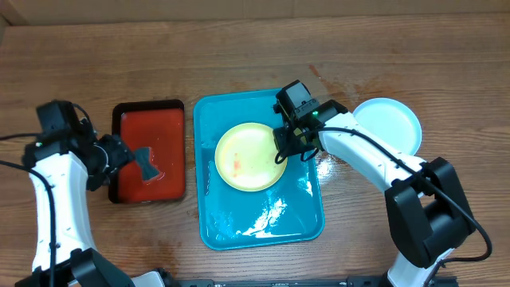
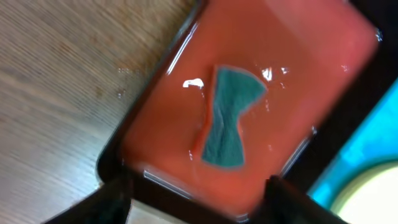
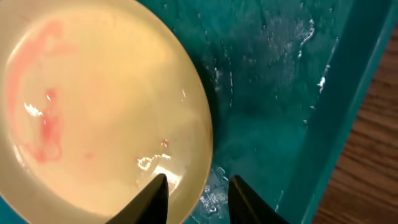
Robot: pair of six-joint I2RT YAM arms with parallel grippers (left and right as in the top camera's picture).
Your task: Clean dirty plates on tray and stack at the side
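Right wrist view caught the right gripper (image 3: pixel 198 180) spread astride the edge of the smeared plate (image 3: pixel 93 106), mid-grasp, likely needing to close next.

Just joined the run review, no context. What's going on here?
The right gripper is open and straddles the right rim of a yellow plate lying in the turquoise tray; it has not clamped. The plate shows reddish smears, so it looks unwiped. The left gripper hangs open over a teal sponge lying on the red tray, not holding it. A pale plate sits on the table, right of the turquoise tray.
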